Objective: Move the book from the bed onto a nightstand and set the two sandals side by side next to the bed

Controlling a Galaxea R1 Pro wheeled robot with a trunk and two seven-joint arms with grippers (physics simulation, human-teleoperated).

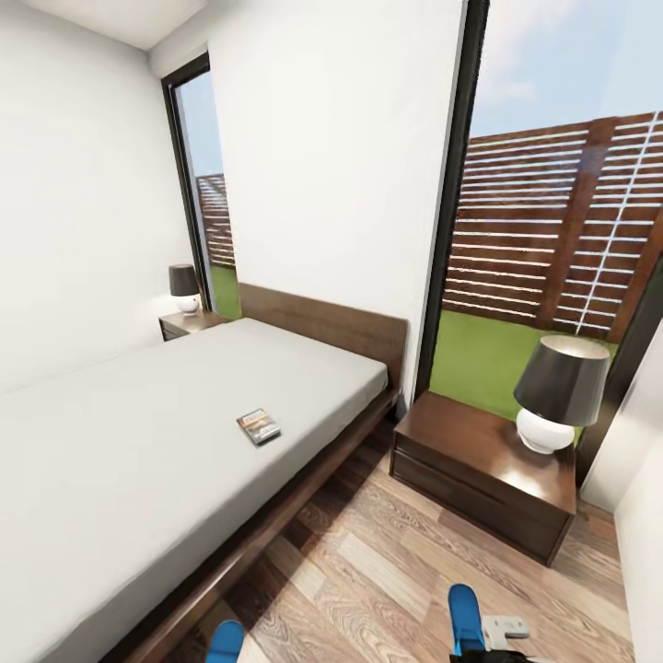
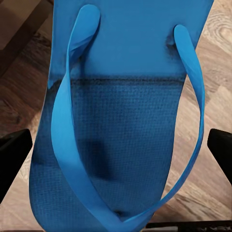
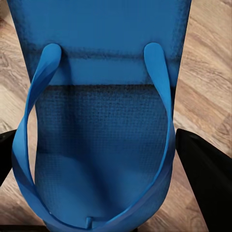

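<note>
Though lettering unreadable, book on bed

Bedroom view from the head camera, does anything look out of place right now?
The book lies askew near the right-hand edge of the bare mattress of the bed, not on a nightstand. Two blue sandals hover at the frame's bottom, each between a wrist camera's gripper fingers.

At the right of my head view I see a lamp with a dark shade on a round white base. A second, smaller-looking lamp of the same kind shows at the left, against the white wall. Through the tall window at upper right I see a slatted wooden fence above green grass.
</note>
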